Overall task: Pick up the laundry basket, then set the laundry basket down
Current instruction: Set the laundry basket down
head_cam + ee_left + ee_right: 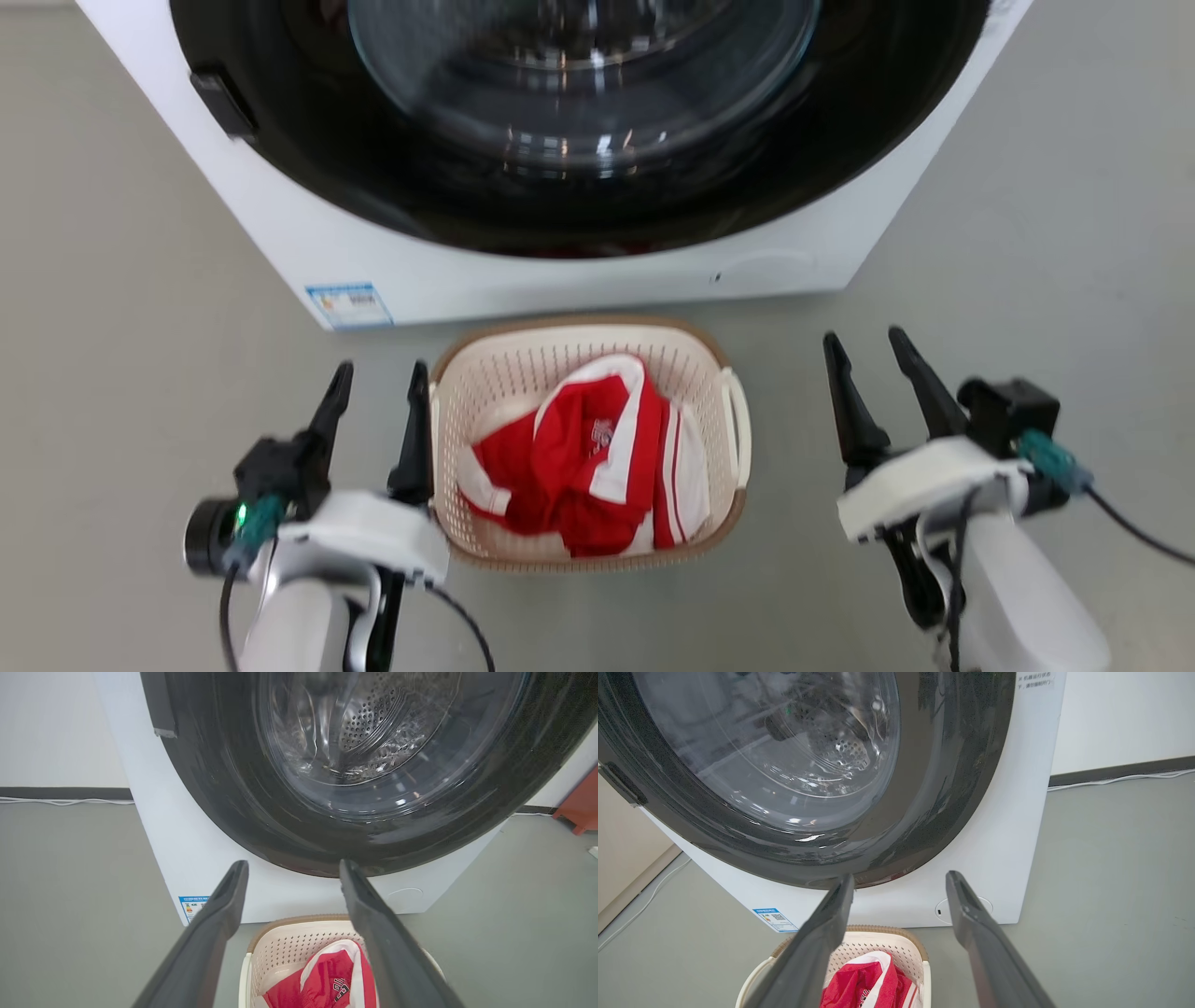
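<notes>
Perforated cream plastic laundry basket (523, 373), rounded-rectangular, brown woven-look rim.

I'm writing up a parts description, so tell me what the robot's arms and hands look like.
Both arms are pale white. The left hand and right hand each have two long, dark, tapered fingers on a white housing, with a teal connector and black cable. A green light glows by the left.
</notes>
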Available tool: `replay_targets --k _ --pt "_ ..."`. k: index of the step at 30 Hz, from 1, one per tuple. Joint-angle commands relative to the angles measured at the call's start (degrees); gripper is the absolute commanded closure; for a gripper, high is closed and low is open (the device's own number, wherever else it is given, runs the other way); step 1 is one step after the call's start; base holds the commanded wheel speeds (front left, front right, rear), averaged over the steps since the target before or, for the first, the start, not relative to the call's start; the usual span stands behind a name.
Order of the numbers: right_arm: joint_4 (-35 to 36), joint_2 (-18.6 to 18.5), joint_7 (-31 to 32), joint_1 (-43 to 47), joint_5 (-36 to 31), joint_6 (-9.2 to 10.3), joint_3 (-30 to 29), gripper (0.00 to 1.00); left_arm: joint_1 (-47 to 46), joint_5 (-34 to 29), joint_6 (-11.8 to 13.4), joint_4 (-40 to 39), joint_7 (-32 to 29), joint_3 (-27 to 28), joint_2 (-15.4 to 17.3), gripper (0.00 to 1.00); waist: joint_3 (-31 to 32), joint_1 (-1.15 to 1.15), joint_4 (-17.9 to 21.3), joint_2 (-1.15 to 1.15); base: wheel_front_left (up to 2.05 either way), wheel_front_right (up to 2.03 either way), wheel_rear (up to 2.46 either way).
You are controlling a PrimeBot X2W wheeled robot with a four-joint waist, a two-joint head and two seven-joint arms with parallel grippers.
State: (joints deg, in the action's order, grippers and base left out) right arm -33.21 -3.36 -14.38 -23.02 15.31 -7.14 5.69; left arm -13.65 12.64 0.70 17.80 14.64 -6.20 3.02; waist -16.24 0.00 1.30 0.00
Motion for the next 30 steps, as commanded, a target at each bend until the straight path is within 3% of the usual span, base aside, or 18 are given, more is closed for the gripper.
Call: replay_targets --k 1,12,30 --pt "2.60 0.48 -0.62 1.82 -0.05 -0.35 0.86 0.00 1.40 -0.74 -0.30 -2.54 0.36 2.21 0.46 0.00 2.78 0.00 0.48 0.00 0.00 0.00 0.00" --pt "11.60 0.48 -0.62 13.83 0.78 -0.35 -0.98 0.00 13.42 -2.10 -0.43 -11.91 0.36 3.86 0.03 0.00 10.98 0.00 0.78 0.00 0.00 0.00 0.00" --pt "18.83 0.48 -0.62 25.87 1.50 -0.35 -4.70 0.00 23.84 -0.77 2.07 -16.21 0.36 1.90 -0.12 0.00 17.26 0.00 0.64 0.00 0.00 0.00 0.00"
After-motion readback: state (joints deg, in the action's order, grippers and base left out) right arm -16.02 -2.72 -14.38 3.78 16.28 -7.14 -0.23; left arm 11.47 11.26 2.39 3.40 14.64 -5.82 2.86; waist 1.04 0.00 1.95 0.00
